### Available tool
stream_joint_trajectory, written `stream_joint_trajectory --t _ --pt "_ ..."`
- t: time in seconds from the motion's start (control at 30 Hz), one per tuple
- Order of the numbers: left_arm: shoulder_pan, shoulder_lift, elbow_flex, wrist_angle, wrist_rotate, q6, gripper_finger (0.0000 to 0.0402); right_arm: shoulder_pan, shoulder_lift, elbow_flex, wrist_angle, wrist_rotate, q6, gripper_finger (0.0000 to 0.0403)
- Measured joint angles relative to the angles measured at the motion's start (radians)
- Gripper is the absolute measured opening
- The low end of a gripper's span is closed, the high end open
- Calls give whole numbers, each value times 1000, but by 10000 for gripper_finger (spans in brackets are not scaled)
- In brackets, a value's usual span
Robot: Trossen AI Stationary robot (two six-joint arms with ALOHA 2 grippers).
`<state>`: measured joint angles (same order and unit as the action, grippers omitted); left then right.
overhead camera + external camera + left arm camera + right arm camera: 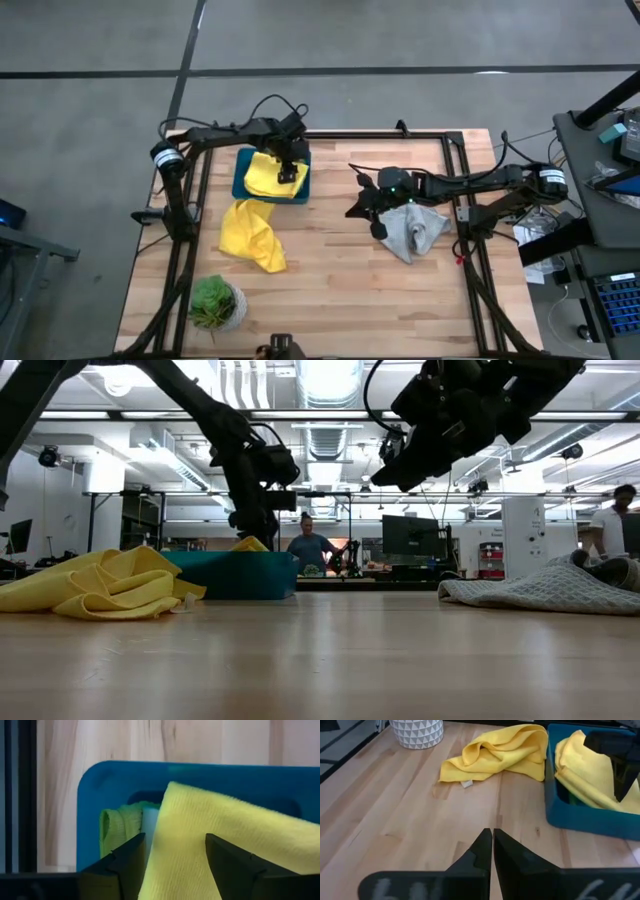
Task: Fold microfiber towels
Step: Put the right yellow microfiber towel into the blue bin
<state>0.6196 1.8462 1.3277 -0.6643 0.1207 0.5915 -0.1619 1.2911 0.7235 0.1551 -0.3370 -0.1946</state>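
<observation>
Lime towel (117, 827) under yellow towel (220, 845) shows only wrist-side.

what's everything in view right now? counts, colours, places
yellow towel in tray: 1, yellow, on top in the teal tray
lime green towel: 1, lime green, in the tray under the yellow one
loose yellow towel: 1, yellow, crumpled on the table beside the tray
grey towel: 1, pale grey, crumpled, table's right side
tray: 1, teal
potted plant: 1, green, near edge
people: 2, background
left end effector: open, over tray towel
right end effector: shut, above table
</observation>
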Motion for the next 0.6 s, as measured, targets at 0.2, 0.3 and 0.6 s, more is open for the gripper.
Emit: stream_joint_trajectory --t 0.2,0.3,0.6 --pt "21 0 -4 2 0 -5 151 -2 0 -3 -1 7 15 9" --pt "27 0 -14 1 0 -7 127 -2 0 -9 -9 23 20 9" --pt "26 0 -21 1 -1 -8 60 -2 1 -13 -18 24 27 9"
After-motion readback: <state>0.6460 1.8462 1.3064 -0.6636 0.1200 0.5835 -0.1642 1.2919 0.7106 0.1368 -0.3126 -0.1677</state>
